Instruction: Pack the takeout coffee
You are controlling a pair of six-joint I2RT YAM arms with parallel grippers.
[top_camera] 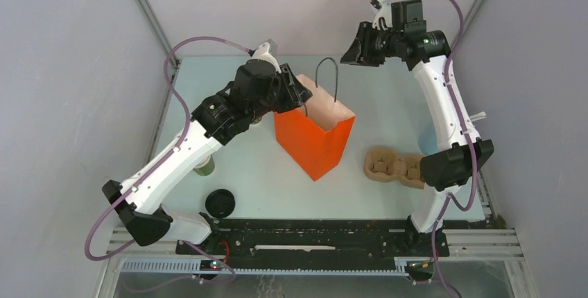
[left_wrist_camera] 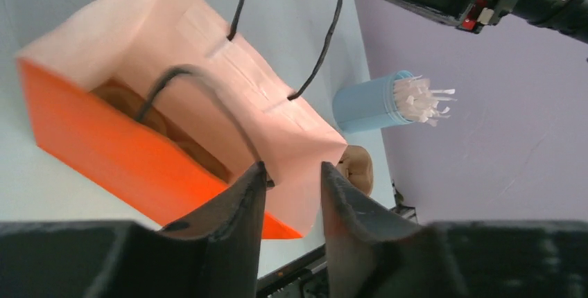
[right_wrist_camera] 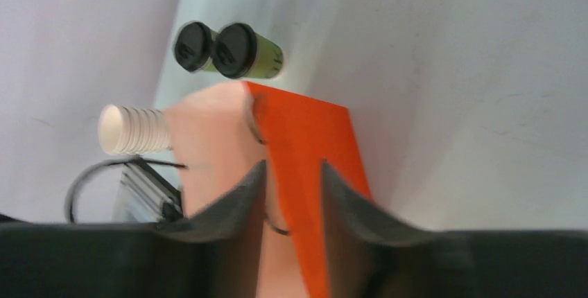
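Right wrist view only: two lidded cups (right_wrist_camera: 239, 51) stand side by side on the tabletop (right_wrist_camera: 451, 69), beyond the bag (right_wrist_camera: 312, 145) and outside it. A white stack (right_wrist_camera: 132, 129) lies near.

Top view: the left arm (top_camera: 187, 151) covers that spot.

Left gripper (top_camera: 297, 95) is at the bag's left rim, fingers parted, rim corner between them; contact unclear.

Left wrist view alone shows a brown shape (left_wrist_camera: 121, 100) inside the bag; the blue holder (left_wrist_camera: 366, 107) beyond shows in the top view too.

Right gripper (top_camera: 349, 53) is high at the back, parted, empty.

A carrier (top_camera: 394, 166) sits right of the bag, and a loose lid (top_camera: 220, 203) near the left base.
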